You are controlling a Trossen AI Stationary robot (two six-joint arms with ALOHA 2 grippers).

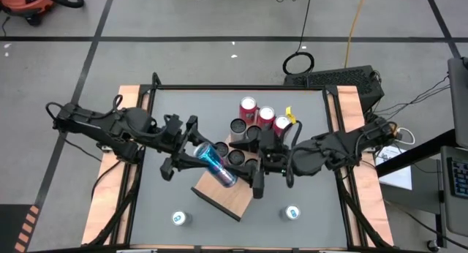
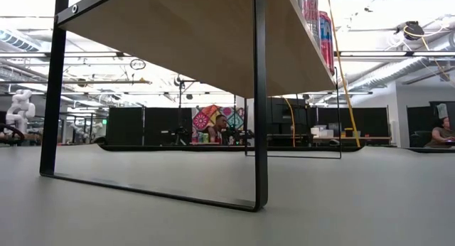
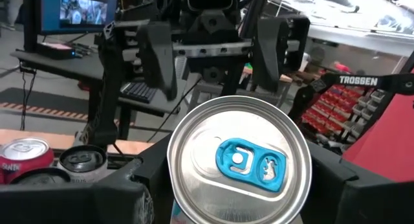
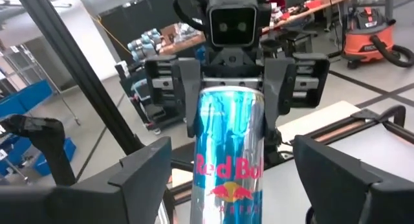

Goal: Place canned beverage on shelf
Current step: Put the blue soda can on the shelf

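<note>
The left gripper is clamped on a blue Red Bull can, holding it tipped on its side over the shelf. The right gripper faces the can's label, jaws spread to either side without touching. Red and dark cans stand on the shelf's far end (two more on the table)
</note>
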